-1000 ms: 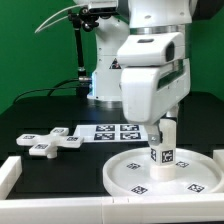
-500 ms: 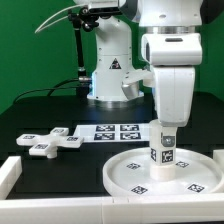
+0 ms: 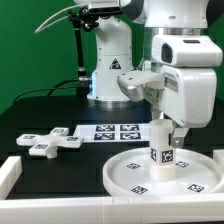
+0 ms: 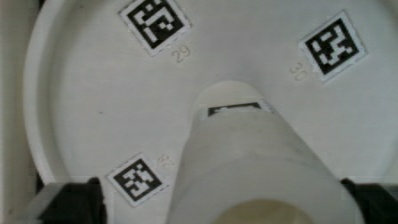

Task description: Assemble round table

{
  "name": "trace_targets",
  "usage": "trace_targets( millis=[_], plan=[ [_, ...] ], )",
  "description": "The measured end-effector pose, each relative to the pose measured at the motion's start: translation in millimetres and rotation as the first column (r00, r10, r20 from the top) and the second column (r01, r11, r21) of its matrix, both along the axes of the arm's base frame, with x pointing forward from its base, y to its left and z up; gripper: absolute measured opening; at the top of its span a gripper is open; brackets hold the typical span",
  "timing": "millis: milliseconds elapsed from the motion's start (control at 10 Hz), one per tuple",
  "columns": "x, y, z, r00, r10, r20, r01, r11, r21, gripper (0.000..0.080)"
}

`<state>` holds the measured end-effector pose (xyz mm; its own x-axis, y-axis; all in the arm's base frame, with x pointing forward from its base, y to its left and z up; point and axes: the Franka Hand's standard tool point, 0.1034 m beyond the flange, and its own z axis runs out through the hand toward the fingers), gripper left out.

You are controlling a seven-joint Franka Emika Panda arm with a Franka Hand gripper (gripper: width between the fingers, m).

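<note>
Tool (image 3: 162,127) aimed straight down

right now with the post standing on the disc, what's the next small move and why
Probably twist the post into the disc: it stands upright at the disc's middle, the gripper open around its top, and the cross-shaped foot lies apart, unattached.

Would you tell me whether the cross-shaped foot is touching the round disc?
Apart: the exterior view shows bare black table between the foot and the disc.
</note>
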<state>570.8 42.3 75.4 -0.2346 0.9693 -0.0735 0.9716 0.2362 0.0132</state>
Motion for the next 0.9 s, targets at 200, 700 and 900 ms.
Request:
trace_targets(
  millis=[200,700,900],
  plan=[
    [0.2,-2.1,0.0,0.999,0.041,-0.002,-0.041,0.999,-0.007,0.0623],
    [-3.1,-5.1,-1.5,1.0,-0.007,-0.013,0.007,1.0,-0.009,0.0409],
    [-4.1,-5.1,-1.6,0.993,-0.118,-0.013,0.118,0.993,-0.007,0.0409]
  ],
)
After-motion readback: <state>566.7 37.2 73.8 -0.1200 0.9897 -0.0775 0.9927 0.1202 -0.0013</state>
